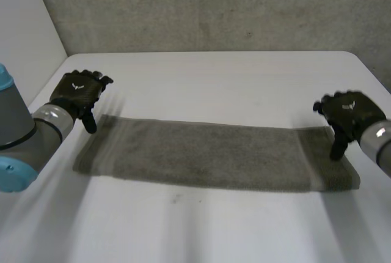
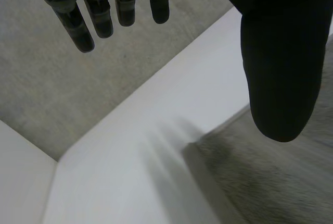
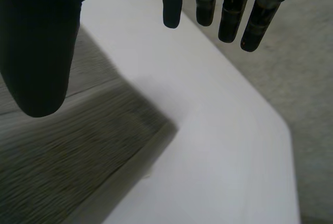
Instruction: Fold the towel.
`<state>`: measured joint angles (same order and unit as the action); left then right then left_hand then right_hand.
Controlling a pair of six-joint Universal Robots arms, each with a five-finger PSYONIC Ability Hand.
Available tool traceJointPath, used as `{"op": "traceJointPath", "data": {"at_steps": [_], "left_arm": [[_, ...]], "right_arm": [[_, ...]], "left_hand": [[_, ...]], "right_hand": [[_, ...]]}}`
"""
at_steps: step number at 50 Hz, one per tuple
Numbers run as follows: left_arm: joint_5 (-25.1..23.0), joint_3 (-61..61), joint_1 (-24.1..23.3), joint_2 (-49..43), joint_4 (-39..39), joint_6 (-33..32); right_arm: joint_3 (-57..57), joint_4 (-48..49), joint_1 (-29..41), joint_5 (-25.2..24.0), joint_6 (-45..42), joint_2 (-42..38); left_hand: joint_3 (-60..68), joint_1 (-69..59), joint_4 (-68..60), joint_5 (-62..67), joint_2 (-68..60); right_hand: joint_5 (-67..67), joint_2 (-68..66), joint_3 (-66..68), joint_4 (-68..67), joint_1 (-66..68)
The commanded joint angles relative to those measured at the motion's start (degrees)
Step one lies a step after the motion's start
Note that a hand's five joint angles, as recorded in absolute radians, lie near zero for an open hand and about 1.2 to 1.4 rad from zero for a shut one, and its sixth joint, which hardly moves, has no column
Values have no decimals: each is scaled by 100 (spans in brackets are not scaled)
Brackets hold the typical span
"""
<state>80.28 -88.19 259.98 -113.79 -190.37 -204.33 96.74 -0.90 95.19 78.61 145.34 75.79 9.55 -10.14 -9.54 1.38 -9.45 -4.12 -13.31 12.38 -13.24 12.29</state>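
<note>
In the head view, the grey towel (image 1: pixel 208 156) lies flat on the white tabletop (image 1: pixel 214 73), with the left hand (image 1: pixel 76 95) at one far corner and the right hand (image 1: pixel 348 113) at the other. In the left wrist view, the left hand's fingers (image 2: pixel 78 26) hang straight and apart from the thumb, gripping nothing, and a towel corner (image 2: pixel 270 182) lies below the thumb. In the right wrist view, the right hand (image 3: pixel 39 41) is likewise spread, with a towel corner (image 3: pixel 62 151) under its thumb.

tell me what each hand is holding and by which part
Nothing is held. The left hand and the right hand are both open, one at each far corner of the towel, which lies flat on the table.
</note>
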Motion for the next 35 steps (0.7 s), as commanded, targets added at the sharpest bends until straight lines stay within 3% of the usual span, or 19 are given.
{"op": "traceJointPath", "data": {"at_steps": [1,18,21,23,26,27,35], "left_arm": [[-117,-462,27,278,-18,753],[-303,-506,27,287,-18,772],[-303,-506,36,287,-18,772],[-303,-515,36,287,-18,772],[-303,-515,36,287,-18,772],[-303,-515,27,287,-18,772],[-303,-576,36,383,-18,772]], "right_arm": [[1583,589,-721,-829,-94,577],[2165,1382,-1222,-935,-498,15],[2129,1496,-1257,-935,-560,-187],[2060,1609,-1266,-935,-595,-336],[2015,1672,-1284,-935,-621,-380],[1963,1724,-1336,-926,-647,-424],[1778,1882,-2187,-830,-691,-275]], "left_hand": [[45,14,-46,-138,-55],[45,14,-46,-138,-55],[45,14,-46,-138,-55],[45,14,-46,-138,-55],[45,14,-46,-138,-55],[45,14,-46,-138,-55],[45,14,-46,-138,-55]], "right_hand": [[-319,-400,492,-406,502],[-1800,-1881,1974,-1888,1983],[-2490,-2571,2663,-2577,2672],[-3980,-4061,4154,-4068,4163],[-4895,-4976,5069,-4983,5078],[-6571,-6652,6745,-6659,6754],[-6588,-6669,6762,-6676,6771]]}}
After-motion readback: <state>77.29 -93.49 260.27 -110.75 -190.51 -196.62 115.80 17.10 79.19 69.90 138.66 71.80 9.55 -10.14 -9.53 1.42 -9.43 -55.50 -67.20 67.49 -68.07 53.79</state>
